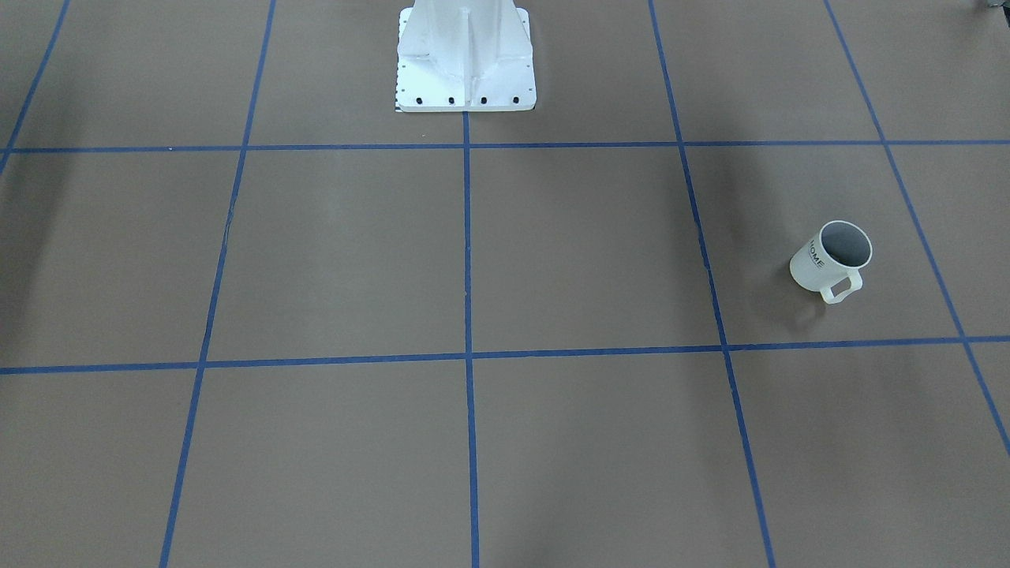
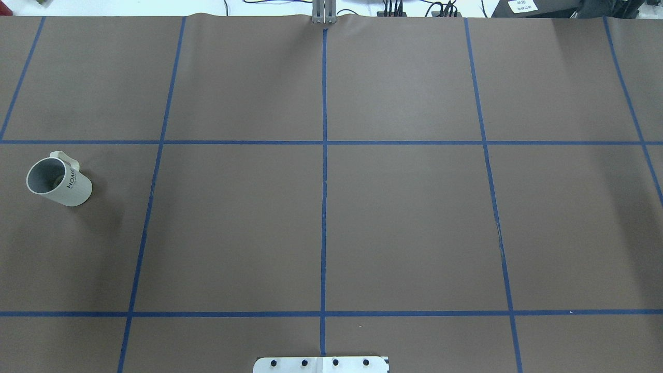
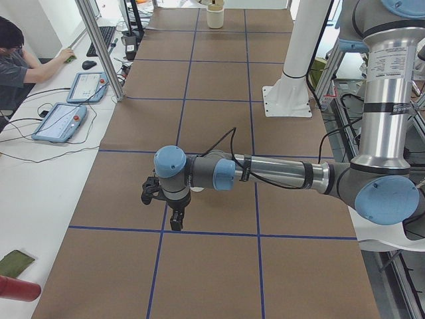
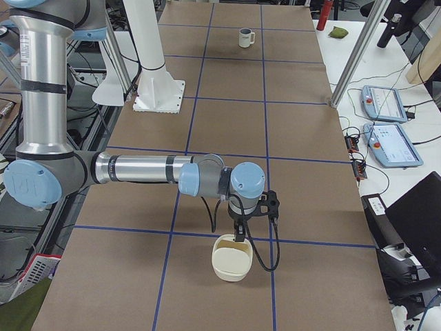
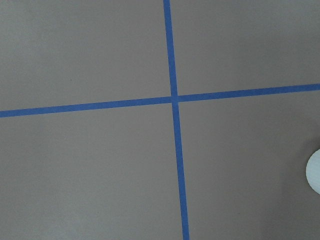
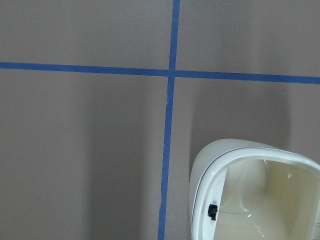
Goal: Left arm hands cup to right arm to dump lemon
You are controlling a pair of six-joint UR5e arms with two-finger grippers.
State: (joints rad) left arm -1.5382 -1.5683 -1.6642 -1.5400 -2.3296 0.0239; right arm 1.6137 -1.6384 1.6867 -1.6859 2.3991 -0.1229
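While the cup [image 2: 61, 180] stands upright far left in overhead, lemon possibly inside, left gripper [image 3: 174, 216] should pinch its wall level, handle [image 2: 70, 158] free. Fingers on it and right gripper [image 4: 239, 233]: can't tell.

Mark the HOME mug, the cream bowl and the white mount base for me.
HOME mug [image 2: 75, 189]: overhead view, lettered side wall.
cream bowl [image 4: 229, 274]: exterior right view, near wall.
white mount base [image 1: 465, 91]: front-facing view, foot plate.
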